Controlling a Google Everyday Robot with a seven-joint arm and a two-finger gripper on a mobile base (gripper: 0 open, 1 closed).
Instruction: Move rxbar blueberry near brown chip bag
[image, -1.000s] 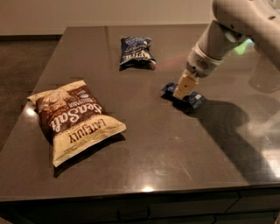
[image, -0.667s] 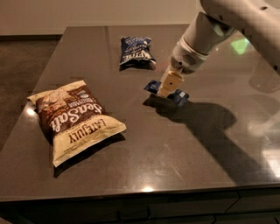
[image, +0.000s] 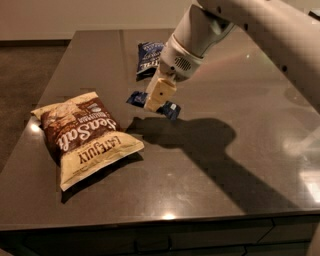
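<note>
Carried leftward in pincer (image: 156, 102), rxbar blueberry (image: 171, 109) seemingly points left-right.

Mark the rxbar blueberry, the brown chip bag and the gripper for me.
rxbar blueberry (image: 171, 110), camera view, its right end.
brown chip bag (image: 82, 132), camera view, brown centre.
gripper (image: 154, 102), camera view, at its fingertips, clamped on the bar's middle.

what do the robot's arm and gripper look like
The gripper, shut on the rxbar blueberry above the middle of the table, has blocky tan fingers. Behind them is a rounded white wrist with a small grille of dark holes. The arm is thick, smooth and white, with a few small dark dots. No cables or lettering show.
</note>
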